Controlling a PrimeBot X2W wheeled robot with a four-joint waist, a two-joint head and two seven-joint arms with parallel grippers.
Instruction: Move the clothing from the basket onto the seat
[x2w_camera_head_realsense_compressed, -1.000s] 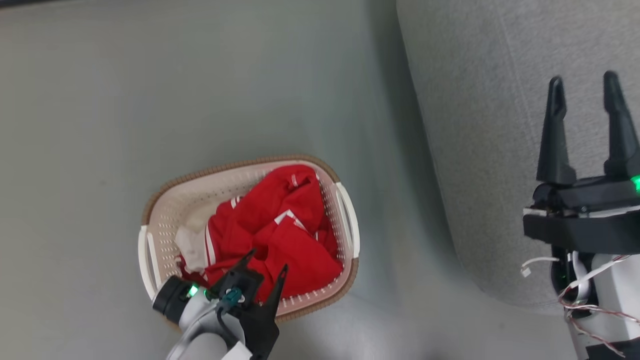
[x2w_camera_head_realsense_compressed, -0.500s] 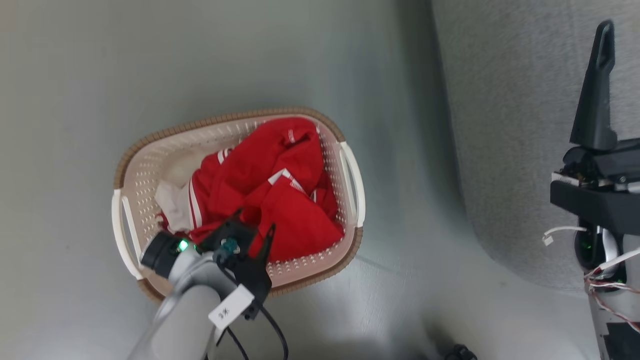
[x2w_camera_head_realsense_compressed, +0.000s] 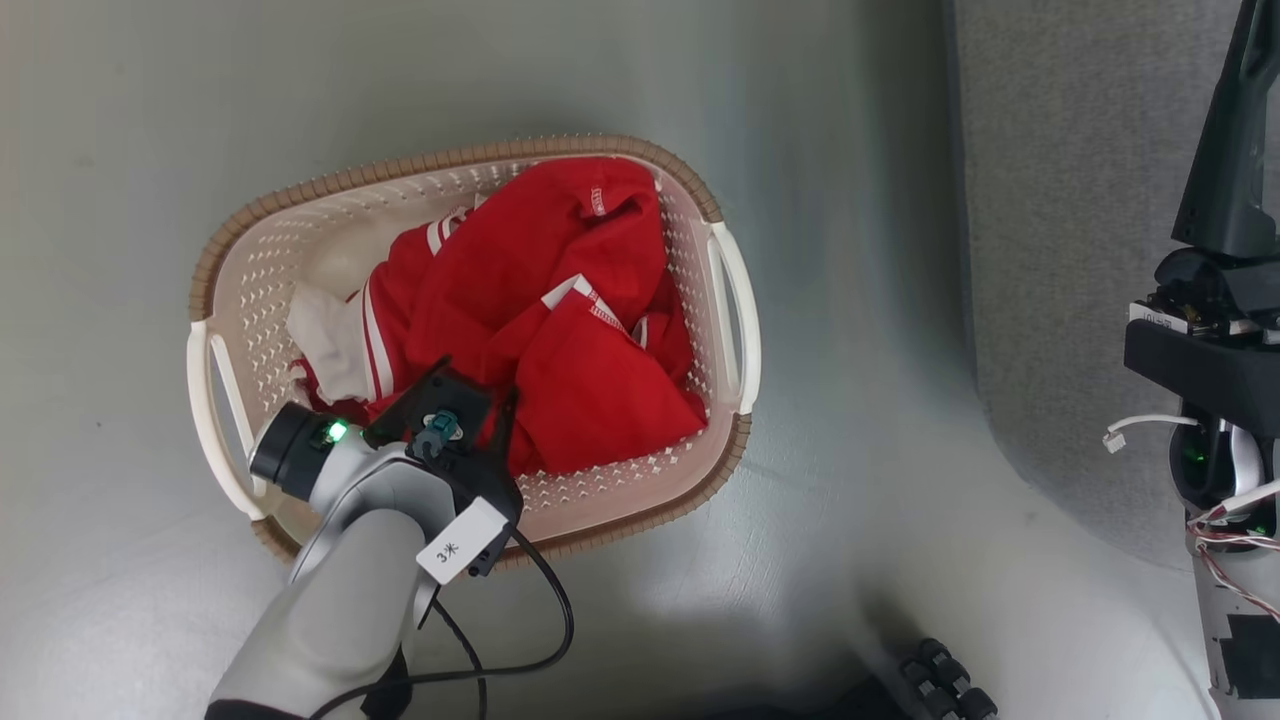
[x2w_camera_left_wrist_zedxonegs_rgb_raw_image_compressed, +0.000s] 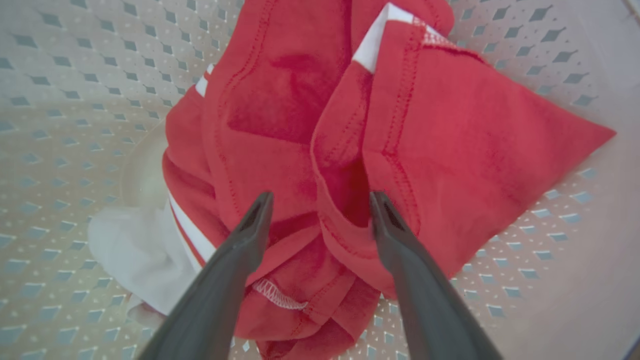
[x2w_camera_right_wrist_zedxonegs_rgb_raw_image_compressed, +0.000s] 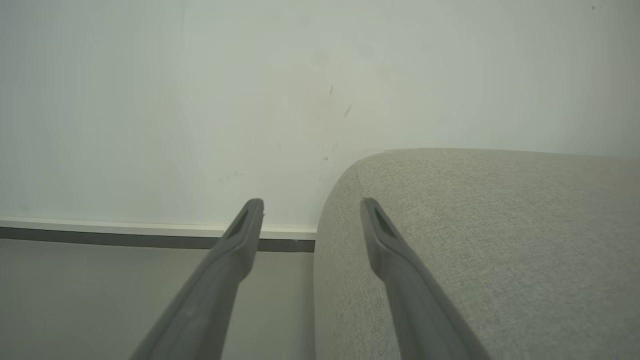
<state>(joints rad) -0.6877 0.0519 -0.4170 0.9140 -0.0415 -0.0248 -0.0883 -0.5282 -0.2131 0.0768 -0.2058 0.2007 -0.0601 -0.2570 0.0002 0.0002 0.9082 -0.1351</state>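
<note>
The clothing (x2w_camera_head_realsense_compressed: 540, 330) lies crumpled in the basket (x2w_camera_head_realsense_compressed: 450, 160), all of it inside the brown rim. It is heaped toward the side nearer the seat (x2w_camera_head_realsense_compressed: 1060, 250), and at its far end is a white piece (x2w_camera_head_realsense_compressed: 325, 340) that may be part of it or a separate cloth; you cannot tell which. The basket stands on the floor (x2w_camera_head_realsense_compressed: 850, 520), apart from the seat, which rises to its right in the head view. Your left pincer (x2w_camera_left_wrist_zedxonegs_rgb_raw_image_compressed: 321, 200) is down inside the basket with its jaws spread as wide as they go, the two fingers straddling a raised fold of red cloth. Nothing is pinched, and whether the tips touch the fabric cannot be told. Your right pincer (x2w_camera_right_wrist_zedxonegs_rgb_raw_image_compressed: 311, 202) is likewise wide open and holds nothing, raised beside the seat's rounded edge and pointing toward the wall (x2w_camera_right_wrist_zedxonegs_rgb_raw_image_compressed: 200, 100). By my reading the task is at its start: the reach into the basket is made, but the grasp, the lift, the carry across and the laying on the seat are all left. None of the red cloth lies on the part of the seat you can see. As for writing, a white tag (x2w_camera_head_realsense_compressed: 462, 540) on the left wrist, by the black cable (x2w_camera_head_realsense_compressed: 570, 620), bears a "3" and a second mark too small to be sure of. A small patch (x2w_camera_head_realsense_compressed: 597, 200) on the clothing carries marks too fine to read.
</note>
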